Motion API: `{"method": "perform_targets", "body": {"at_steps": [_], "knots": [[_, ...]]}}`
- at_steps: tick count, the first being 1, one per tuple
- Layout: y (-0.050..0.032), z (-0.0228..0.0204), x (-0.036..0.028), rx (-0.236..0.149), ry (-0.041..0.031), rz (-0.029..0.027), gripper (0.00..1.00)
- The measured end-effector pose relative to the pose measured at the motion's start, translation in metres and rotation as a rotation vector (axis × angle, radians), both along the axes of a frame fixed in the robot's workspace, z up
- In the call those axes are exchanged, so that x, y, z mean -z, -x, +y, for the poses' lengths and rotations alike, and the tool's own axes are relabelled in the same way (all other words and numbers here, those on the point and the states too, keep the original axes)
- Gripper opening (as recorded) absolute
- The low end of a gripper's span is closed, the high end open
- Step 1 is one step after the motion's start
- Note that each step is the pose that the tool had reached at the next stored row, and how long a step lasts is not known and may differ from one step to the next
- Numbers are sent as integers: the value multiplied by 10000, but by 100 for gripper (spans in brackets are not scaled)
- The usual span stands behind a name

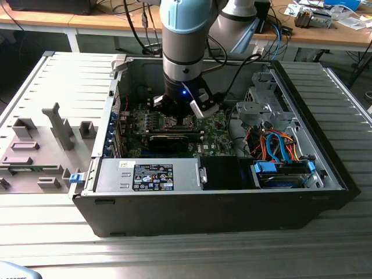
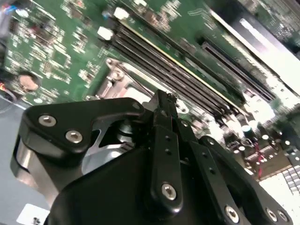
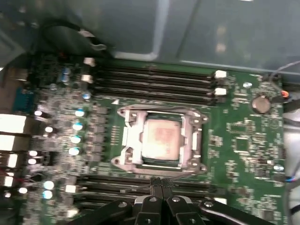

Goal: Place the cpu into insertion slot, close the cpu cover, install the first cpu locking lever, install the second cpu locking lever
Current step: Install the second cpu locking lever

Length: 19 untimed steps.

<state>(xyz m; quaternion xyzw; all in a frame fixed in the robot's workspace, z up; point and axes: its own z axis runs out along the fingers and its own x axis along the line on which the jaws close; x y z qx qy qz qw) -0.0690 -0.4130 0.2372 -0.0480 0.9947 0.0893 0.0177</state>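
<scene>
The cpu [image 3: 161, 139], a silvery square, lies in the insertion slot [image 3: 123, 161] on the green board. The cpu cover [image 3: 191, 136] lies flat around it as a metal frame, with the chip showing through its window. I cannot tell the locking levers apart from the frame. My gripper [image 3: 161, 183] is shut with nothing between its black fingers, hovering just off one side of the slot, over the long black memory slots [image 3: 154, 84]. In the second wrist view the shut gripper [image 2: 163, 99] hides most of the slot [image 2: 116, 77]. In the exterior view the arm reaches down into the case onto the slot [image 1: 175, 121].
The open computer case [image 1: 325, 174] walls in the board on all sides. A power supply [image 1: 152, 176] sits at the front, with drive bays and coloured cables [image 1: 279, 148] at the exterior view's right. A grey fixture tray [image 1: 40, 145] stands at the exterior view's left.
</scene>
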Motion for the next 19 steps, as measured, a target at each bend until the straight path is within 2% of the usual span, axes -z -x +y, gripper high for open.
{"method": "perform_targets", "body": {"at_steps": [3,13,19], "knots": [[49,0,11,1,-7,-1,11],[74,0,21,1,-9,-2,11],[160,0,68,0,-7,0,11]]}}
